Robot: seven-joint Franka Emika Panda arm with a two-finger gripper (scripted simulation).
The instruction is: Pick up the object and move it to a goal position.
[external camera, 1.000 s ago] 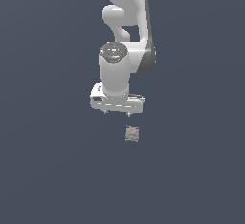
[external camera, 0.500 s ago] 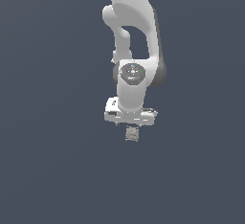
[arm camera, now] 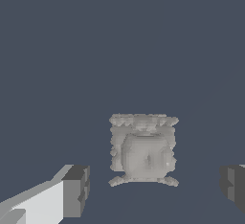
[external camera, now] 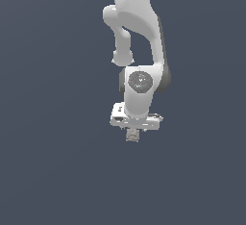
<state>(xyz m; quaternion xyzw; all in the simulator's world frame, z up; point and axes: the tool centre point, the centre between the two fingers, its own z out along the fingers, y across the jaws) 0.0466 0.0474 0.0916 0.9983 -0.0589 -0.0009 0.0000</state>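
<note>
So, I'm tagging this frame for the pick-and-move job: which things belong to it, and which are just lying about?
Belongs to the job:
- the block, grey-beige and mottled, lying between the open jaws
- the gripper, low over it, not yet closed
- the arm

Just lying about:
- nothing else shows on the dark floor

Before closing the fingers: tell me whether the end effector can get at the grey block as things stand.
Probably yes. The end effector is open, one finger on each side of the grey block, with nothing else between them.
</note>
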